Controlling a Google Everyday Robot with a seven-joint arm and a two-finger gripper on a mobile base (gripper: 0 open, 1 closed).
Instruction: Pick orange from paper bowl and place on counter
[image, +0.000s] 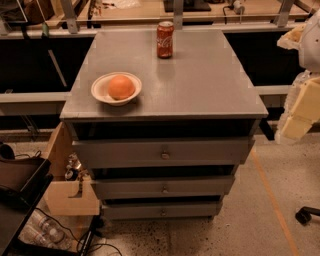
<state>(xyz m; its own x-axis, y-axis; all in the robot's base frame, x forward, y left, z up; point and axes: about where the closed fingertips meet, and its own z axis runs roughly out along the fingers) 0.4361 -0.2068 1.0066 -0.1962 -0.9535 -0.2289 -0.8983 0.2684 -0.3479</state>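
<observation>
Orange (121, 87) sits inside the paper bowl (100, 90), which rests near the front left corner of the grey surface (200, 80). Well apart, by the far edge, a red soda can (165, 39) stands upright with white Coca-Cola script running down its side. The pale arm (311, 95) hangs at the right edge of the view, off the surface. The gripper (292, 129) is at its lower end, far from the orange, and I cannot tell whether it is open or closed.
</observation>
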